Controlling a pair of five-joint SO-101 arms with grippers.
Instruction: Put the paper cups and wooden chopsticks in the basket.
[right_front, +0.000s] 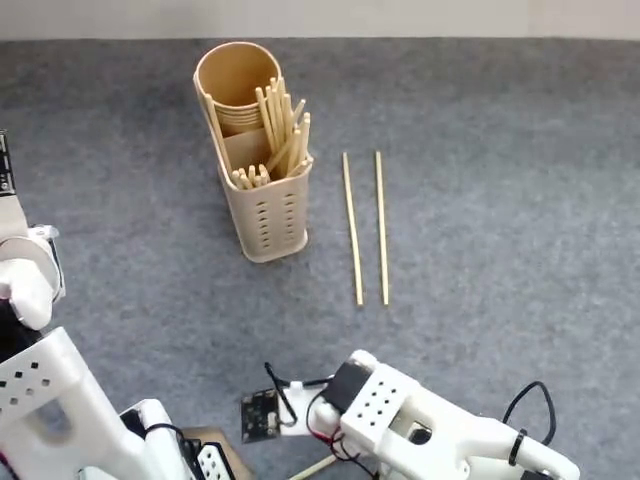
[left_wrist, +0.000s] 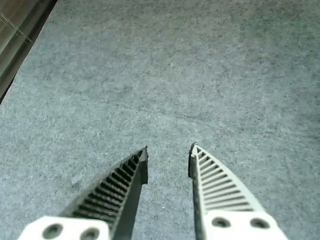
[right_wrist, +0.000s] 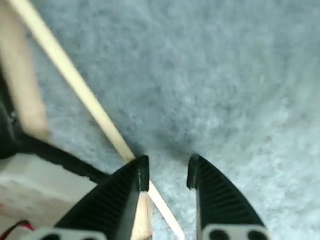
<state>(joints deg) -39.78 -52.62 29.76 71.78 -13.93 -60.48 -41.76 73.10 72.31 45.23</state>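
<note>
A tall beige basket (right_front: 270, 225) stands at the back middle of the grey carpet. Stacked paper cups (right_front: 235, 95) sit in its far part, and several wooden chopsticks (right_front: 282, 130) lean in its near part. Two loose chopsticks (right_front: 352, 230) (right_front: 381, 225) lie side by side to the right of the basket. My left gripper (left_wrist: 167, 150) is open over bare carpet, holding nothing. My right gripper (right_wrist: 167, 160) is open low over the carpet. Another chopstick (right_wrist: 75, 80) runs slantwise under one of its fingers (right_wrist: 132, 182); its end (right_front: 312, 467) shows by the front edge.
The left arm (right_front: 40, 400) fills the front left corner and the right arm (right_front: 420, 420) the front middle, with a small circuit board (right_front: 258, 415) and wires between them. A wooden piece (right_wrist: 20, 85) lies close beside the right gripper. A dark edge (left_wrist: 20, 40) borders the carpet.
</note>
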